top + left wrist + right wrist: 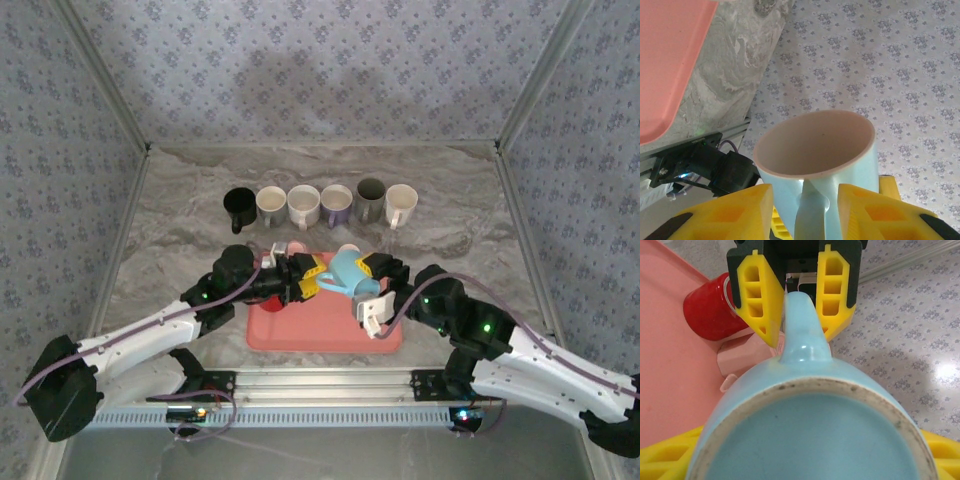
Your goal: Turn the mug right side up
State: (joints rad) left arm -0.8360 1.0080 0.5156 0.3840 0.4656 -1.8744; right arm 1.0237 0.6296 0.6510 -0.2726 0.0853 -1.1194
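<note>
Mug (345, 270) hangs on its side above tray (300, 335), between both arms. I see right gripper (368, 266) clamped across body, base toward its camera. Left gripper (310, 280) straddles handle (800, 325); can't tell if pinching. Mouth faces left wrist. Red cup (707, 312) close below, bare tray nearer me.

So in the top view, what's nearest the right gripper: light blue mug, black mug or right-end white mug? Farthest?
1. The light blue mug, in the right gripper.
2. The white mug, back row's right end.
3. The black mug, back row's left end.
</note>
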